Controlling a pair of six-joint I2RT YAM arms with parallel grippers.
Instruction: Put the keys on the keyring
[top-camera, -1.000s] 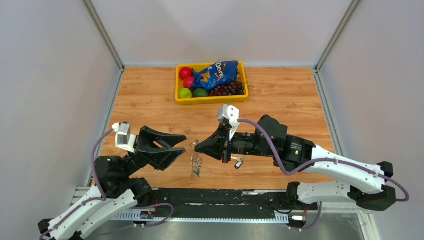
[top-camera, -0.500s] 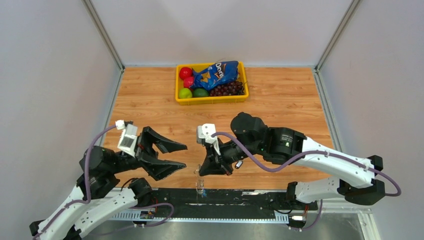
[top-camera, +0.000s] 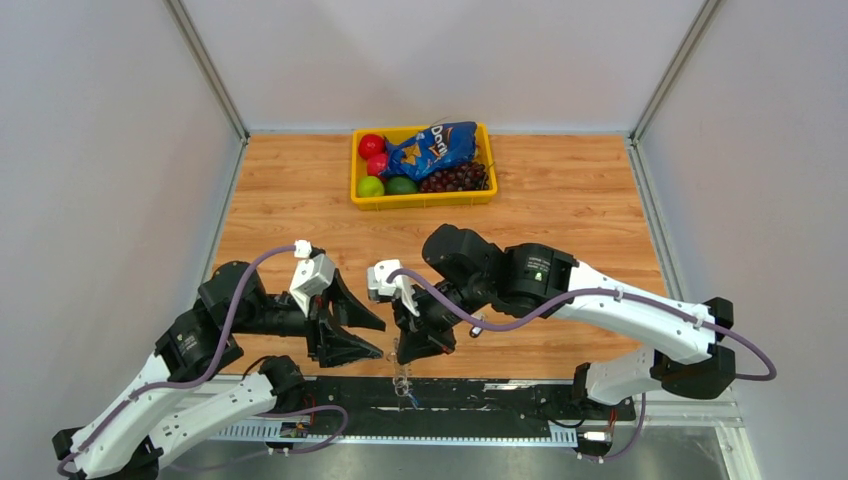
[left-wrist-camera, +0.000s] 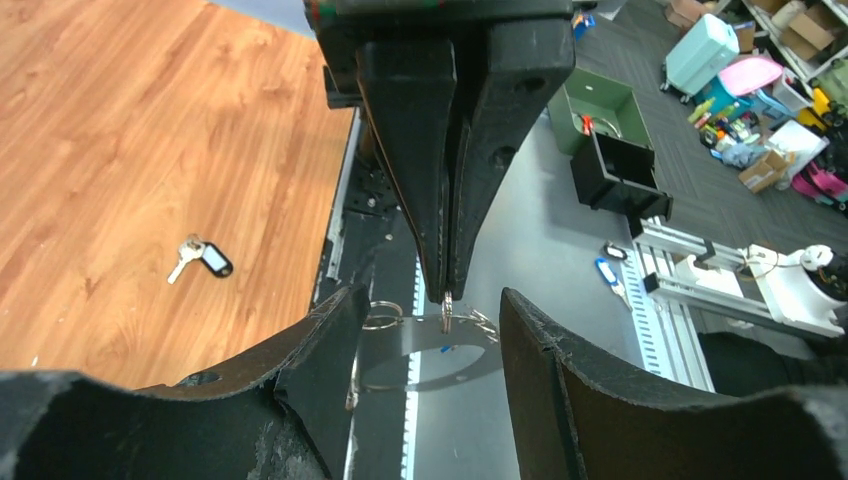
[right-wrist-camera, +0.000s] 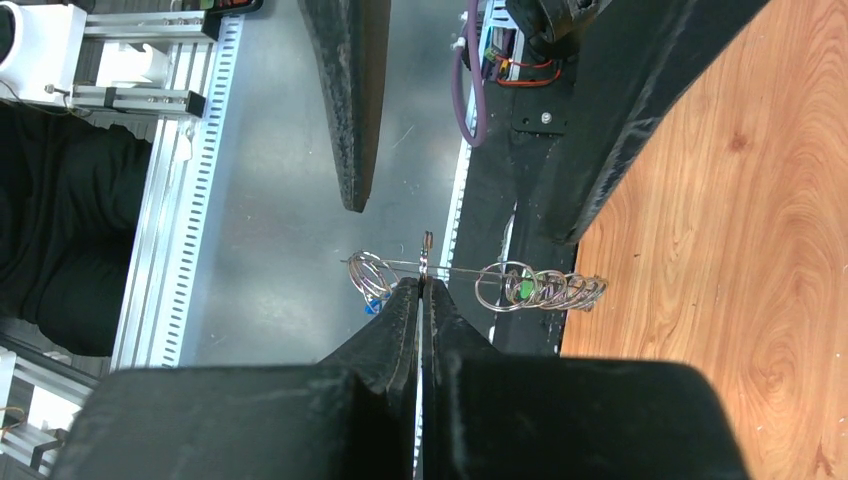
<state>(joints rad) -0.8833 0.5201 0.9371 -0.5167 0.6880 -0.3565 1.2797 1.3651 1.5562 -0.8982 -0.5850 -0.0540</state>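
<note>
Over the near edge of the bench (top-camera: 300, 200), seen from the top view, my right end effector (top-camera: 404, 354) has swung down from mid-bench within the last second. It is clamped shut on the keyring (top-camera: 403, 378), which now dangles past the wood above the base rail. My left end effector (top-camera: 381, 338) has turned in toward it, jaws well apart and empty. I read that as a handover or steadying grip being set up, and no key is threaded yet. At the far edge sits a yellow tray (top-camera: 420, 201) with fruit and a chip bag, with grey walls on 3 sides.

Left wrist view: the ring hangs between my 2 open fingers, pinched from above by the right tips. I cannot tell whether it touches either finger. The keys (left-wrist-camera: 200, 258) lie on the wood close to the near edge, well apart from the ring.

Right wrist view: the thin wire and its small linked rings cross my closed tips, with grey floor and aluminium framing below.
</note>
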